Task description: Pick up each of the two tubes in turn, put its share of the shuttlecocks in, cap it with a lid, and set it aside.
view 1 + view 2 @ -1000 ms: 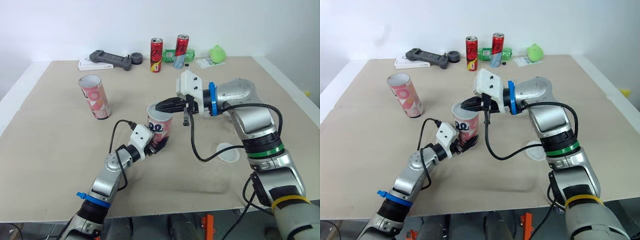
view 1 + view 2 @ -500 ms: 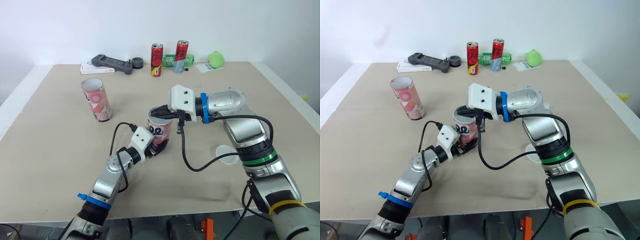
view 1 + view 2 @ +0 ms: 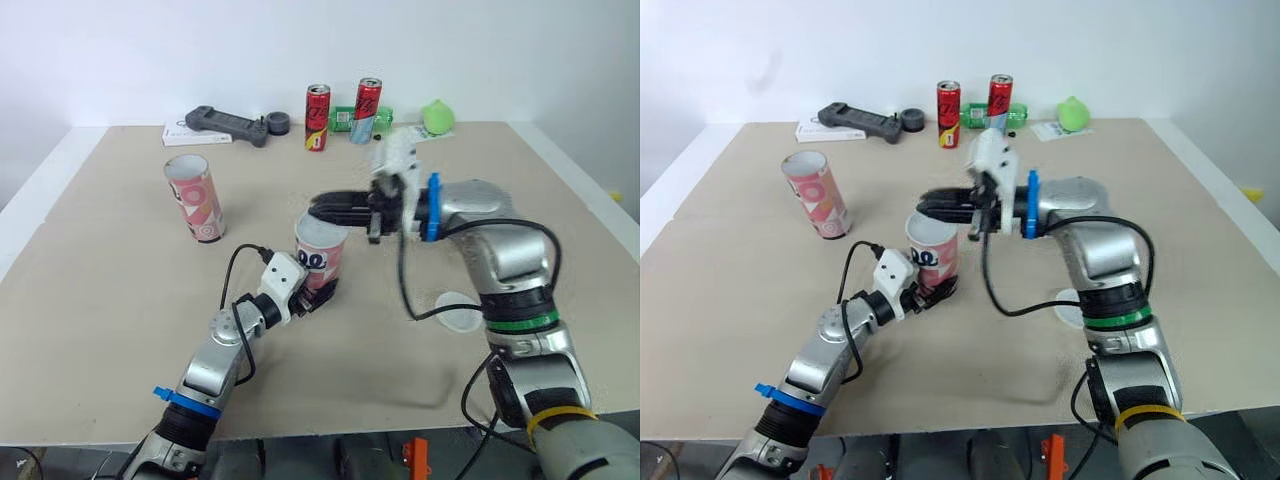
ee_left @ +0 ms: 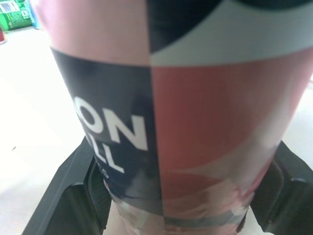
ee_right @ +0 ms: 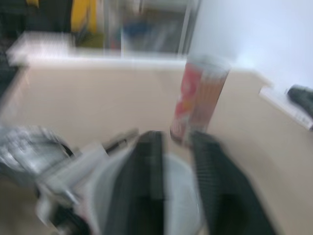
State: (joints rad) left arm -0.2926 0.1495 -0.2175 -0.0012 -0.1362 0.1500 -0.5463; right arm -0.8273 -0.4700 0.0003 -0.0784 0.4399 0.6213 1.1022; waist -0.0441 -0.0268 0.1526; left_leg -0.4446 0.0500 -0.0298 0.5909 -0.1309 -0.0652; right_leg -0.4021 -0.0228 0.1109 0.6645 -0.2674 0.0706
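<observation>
While left hand point(image 3: 316, 297) clamps tube point(image 3: 320, 256) on beige table point(image 3: 110, 290) | right hand point(image 3: 336, 208) barely parted above it | white wall point(image 3: 150, 50) behind.

Far edge of my table point(image 3: 100, 270): a red can point(image 3: 317, 117) and another red can point(image 3: 366, 97), upright, near each other. Green bottle point(image 3: 345, 119) lies between them. To their right: green rounded object point(image 3: 436, 117) beside a white sheet point(image 3: 1048, 128). To their left: black roll point(image 3: 278, 124), black controller point(image 3: 222, 124) partly on a flat white box point(image 3: 185, 135).

Glossy printed tube point(image 3: 320, 262), matt beige table point(image 3: 100, 290), shiny metal can point(image 3: 317, 103), translucent plastic lid point(image 3: 458, 309)
</observation>
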